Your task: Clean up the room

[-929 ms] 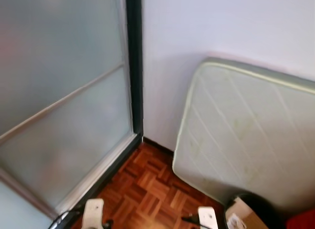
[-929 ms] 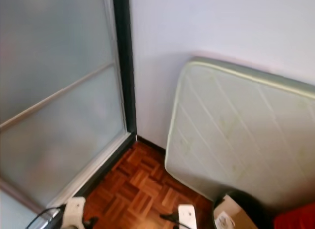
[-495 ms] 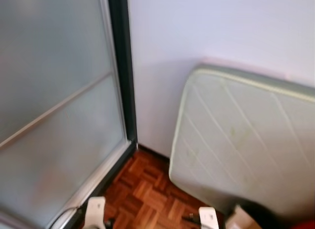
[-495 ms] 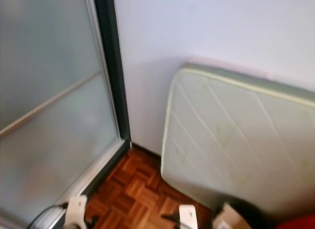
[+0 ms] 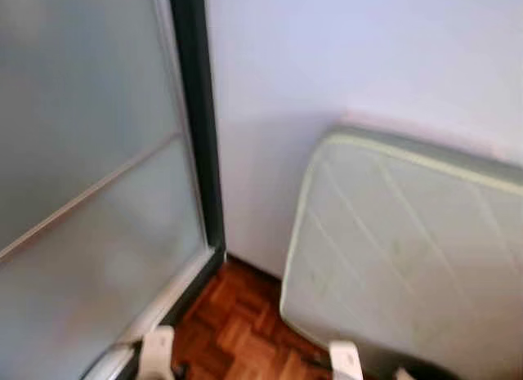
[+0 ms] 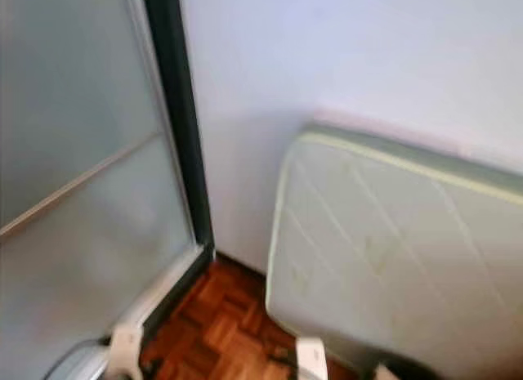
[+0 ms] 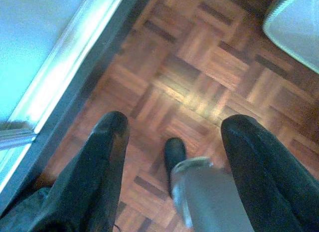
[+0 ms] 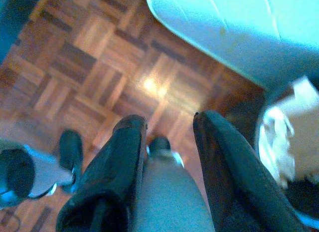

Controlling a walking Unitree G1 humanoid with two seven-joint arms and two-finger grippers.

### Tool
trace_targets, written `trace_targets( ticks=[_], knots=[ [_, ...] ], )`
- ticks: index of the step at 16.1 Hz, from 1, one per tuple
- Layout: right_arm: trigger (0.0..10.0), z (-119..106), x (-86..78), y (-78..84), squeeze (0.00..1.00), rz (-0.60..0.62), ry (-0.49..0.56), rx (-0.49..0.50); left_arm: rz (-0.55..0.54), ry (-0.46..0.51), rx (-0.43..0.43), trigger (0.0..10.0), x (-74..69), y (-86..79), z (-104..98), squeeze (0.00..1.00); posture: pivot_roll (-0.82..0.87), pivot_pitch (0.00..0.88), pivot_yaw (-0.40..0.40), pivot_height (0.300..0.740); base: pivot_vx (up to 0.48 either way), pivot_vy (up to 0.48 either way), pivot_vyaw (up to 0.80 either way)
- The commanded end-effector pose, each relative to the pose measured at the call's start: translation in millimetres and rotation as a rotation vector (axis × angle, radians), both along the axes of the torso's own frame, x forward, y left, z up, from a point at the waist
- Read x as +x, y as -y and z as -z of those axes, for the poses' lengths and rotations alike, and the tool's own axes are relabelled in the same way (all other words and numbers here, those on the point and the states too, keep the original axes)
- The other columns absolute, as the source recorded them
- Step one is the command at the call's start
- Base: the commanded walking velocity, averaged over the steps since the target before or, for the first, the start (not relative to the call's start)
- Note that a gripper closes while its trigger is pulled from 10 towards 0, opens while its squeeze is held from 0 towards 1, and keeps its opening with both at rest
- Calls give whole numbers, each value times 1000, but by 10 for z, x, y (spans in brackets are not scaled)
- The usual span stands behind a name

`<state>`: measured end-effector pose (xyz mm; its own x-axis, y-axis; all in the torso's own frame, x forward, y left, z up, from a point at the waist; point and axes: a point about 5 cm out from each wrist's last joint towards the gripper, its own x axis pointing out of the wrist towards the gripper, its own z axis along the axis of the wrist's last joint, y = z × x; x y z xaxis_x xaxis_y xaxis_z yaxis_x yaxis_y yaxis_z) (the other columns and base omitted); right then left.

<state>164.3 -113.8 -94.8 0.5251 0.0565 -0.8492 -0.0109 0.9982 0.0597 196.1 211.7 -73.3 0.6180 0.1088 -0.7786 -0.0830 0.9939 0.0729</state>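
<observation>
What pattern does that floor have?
Reddish-brown wood parquet floor in a basket-weave of small squares, clearest in the left wrist view.

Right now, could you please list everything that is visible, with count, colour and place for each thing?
Mattress: one, pale green, quilted, leaning against the wall on the robot's right.
Wall: one, white, straight ahead.
Sliding door: one, frosted glass, dark frame, on the robot's left.
Floor: brown wooden parquet, below.
Bin: one, dark, holding cardboard and paper, beside the mattress.
Left gripper: black fingers apart, hanging over the floor near the door track.
Right gripper: black fingers apart, hanging over the floor near the bin.
</observation>
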Motion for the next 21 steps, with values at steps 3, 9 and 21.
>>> trace_targets(
  ticks=[3,9,21],
  knots=[
    [10000,-12,7,-86,0,-19,13,22,-2,-18,6,10000,-43,-30,19,0,-39,3,-50,740,286,0,0],
    [10000,-11,5,-84,0,2,10,23,-1,-17,7,10000,-37,-31,15,0,-38,10,-50,740,286,0,341],
    [10000,-10,5,-77,0,-5,8,17,-1,-10,1,10000,-32,-22,13,0,-35,8,-52,740,166,0,0]
  ],
)
